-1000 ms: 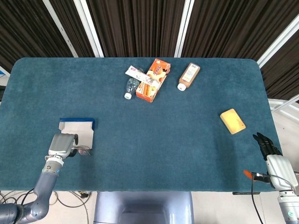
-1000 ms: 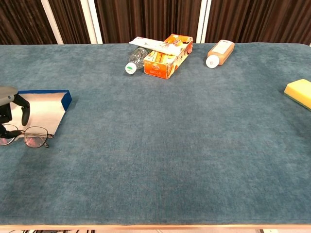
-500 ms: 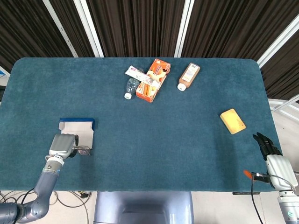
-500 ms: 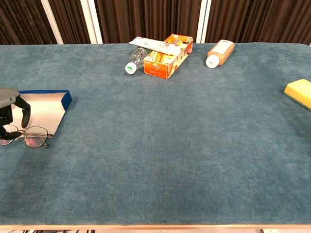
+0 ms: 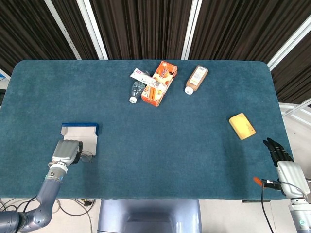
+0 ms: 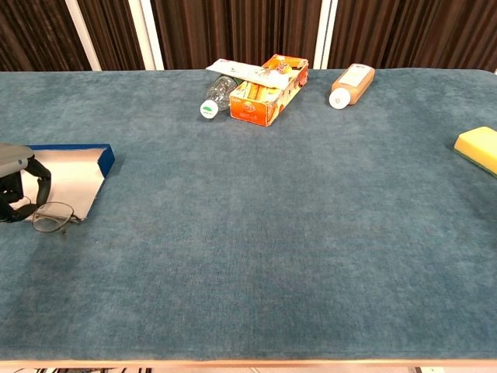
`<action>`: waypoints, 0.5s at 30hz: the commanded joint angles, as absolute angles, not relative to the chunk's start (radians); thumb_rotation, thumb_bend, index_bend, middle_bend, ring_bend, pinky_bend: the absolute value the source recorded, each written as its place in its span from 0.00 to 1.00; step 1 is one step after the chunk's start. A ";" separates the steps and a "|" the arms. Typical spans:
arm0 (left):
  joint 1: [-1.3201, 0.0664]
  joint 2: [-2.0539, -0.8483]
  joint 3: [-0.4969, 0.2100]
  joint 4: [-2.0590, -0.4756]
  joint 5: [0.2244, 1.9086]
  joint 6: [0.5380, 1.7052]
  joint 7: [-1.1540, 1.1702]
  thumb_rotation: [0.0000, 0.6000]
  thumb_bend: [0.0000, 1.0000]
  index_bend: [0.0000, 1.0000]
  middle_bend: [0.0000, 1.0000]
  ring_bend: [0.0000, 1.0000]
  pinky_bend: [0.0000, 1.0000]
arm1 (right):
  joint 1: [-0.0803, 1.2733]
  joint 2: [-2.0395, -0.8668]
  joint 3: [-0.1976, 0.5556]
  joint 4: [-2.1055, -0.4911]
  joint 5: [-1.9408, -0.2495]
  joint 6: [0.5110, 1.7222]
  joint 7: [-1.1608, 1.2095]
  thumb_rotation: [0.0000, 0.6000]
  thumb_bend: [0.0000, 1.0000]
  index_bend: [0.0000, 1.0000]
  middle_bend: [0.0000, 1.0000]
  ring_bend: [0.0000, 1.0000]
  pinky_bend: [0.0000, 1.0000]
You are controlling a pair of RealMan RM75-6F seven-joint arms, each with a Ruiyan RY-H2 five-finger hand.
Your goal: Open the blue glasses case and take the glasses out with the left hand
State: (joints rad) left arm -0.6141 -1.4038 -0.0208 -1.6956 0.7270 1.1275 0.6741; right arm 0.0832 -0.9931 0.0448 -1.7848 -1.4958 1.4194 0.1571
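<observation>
Pinching the glasses (image 6: 48, 217) at the chest view's left edge, the left hand (image 6: 17, 183) has only a thin hold on the frame; a tilt could drop them onto the table (image 6: 256, 256). The blue glasses case (image 6: 74, 176) lies open, apparently empty. The right hand (image 5: 281, 154), lower right, grasps nothing.
</observation>
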 commanded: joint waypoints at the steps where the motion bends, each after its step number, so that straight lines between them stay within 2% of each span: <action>1: -0.613 -1.401 -0.021 -1.698 0.728 1.128 0.672 1.00 0.50 0.57 1.00 0.96 1.00 | 0.083 -0.993 0.045 -1.785 -1.496 1.420 0.156 1.00 0.14 0.00 0.00 0.00 0.19; 15: -0.634 -1.377 -0.061 -1.764 0.732 1.152 0.687 1.00 0.50 0.57 1.00 0.96 1.00 | 0.083 -0.993 0.045 -1.786 -1.495 1.420 0.156 1.00 0.14 0.00 0.00 0.00 0.19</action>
